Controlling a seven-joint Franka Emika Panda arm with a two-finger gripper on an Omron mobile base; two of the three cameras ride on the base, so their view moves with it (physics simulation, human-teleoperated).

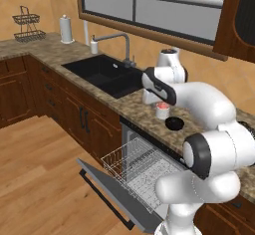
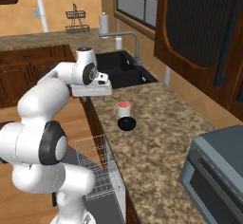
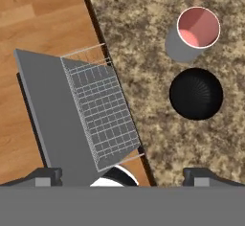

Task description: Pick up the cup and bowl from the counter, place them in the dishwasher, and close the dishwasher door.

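Hand view | gripper (image 3: 122,176): fingertips spread wide, nothing held, above the counter (image 3: 143,24) edge | dishwasher door (image 3: 52,119): dropped flat, white wire rack (image 3: 103,110) drawn out over it, below the counter | bowl (image 3: 196,94): set on the counter | cup (image 3: 194,33): upright, just beyond the bowl, apart | sink (image 1: 107,74): out of view.

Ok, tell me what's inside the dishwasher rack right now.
The white wire rack is pulled out over the open dishwasher door and holds nothing visible. The cup and bowl sit on the counter.
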